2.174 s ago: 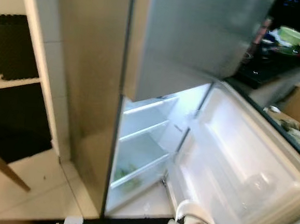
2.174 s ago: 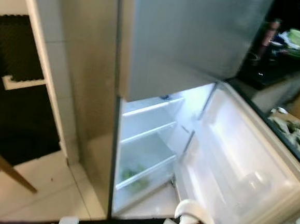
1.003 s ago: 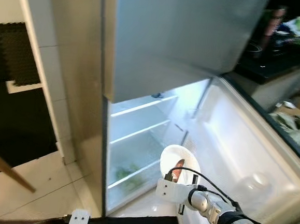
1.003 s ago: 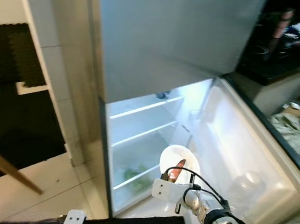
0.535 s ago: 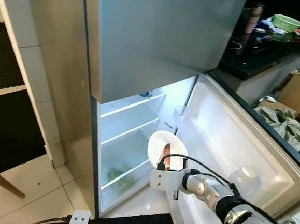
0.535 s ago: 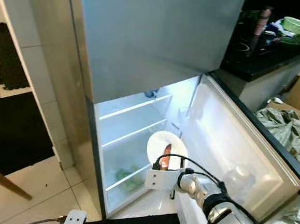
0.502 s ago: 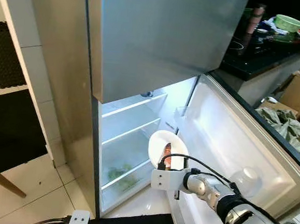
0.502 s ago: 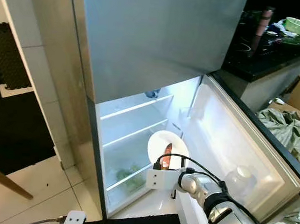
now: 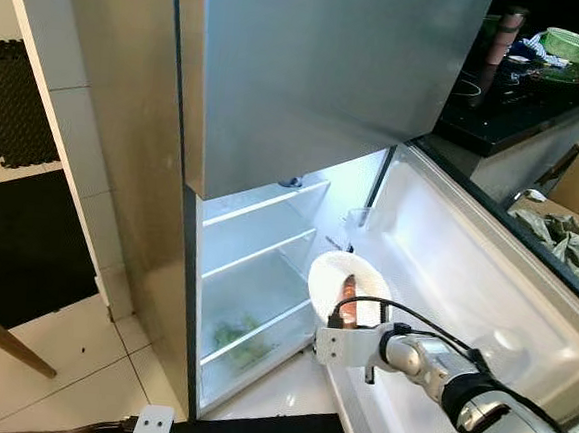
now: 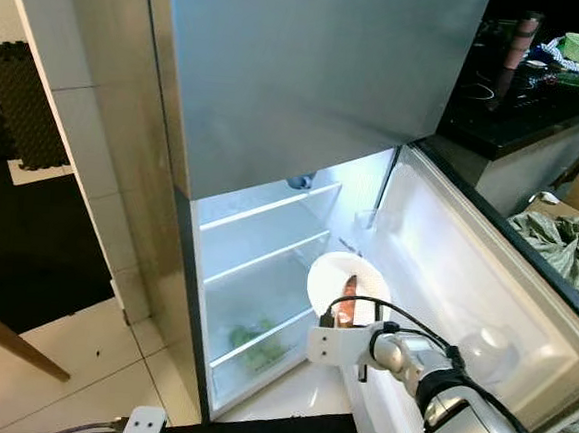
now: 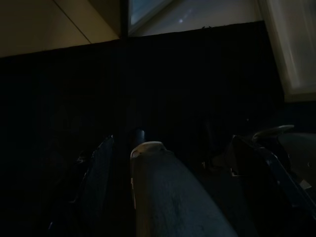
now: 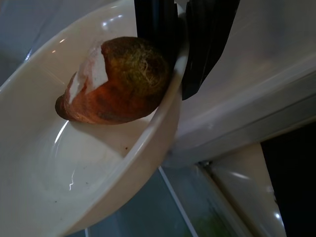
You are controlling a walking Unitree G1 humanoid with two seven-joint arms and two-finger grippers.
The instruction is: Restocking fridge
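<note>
The right gripper (image 12: pixel 178 47) is pinched narrow on the rim of a white bowl (image 12: pixel 79 168), one finger inside and one outside, holding it tilted in front of the open fridge (image 9: pixel 266 265). A reddish-brown sweet potato (image 12: pixel 118 79) lies in the bowl against the inner finger. Beyond, green vegetables (image 9: pixel 240 338) sit low in the lit compartment. The left arm hangs idle in the dark; its fingers cannot be made out.

This was a kitchen in a home. A tall silver fridge (image 9: pixel 310 78) stood with its lower door (image 9: pixel 464 290) open, and its white shelves (image 9: pixel 256 264) were lit up inside. Beside it was a dark counter (image 9: pixel 509 103) with a green bowl (image 9: pixel 569 43), and the floor (image 9: pixel 55 389) had pale tiles.
</note>
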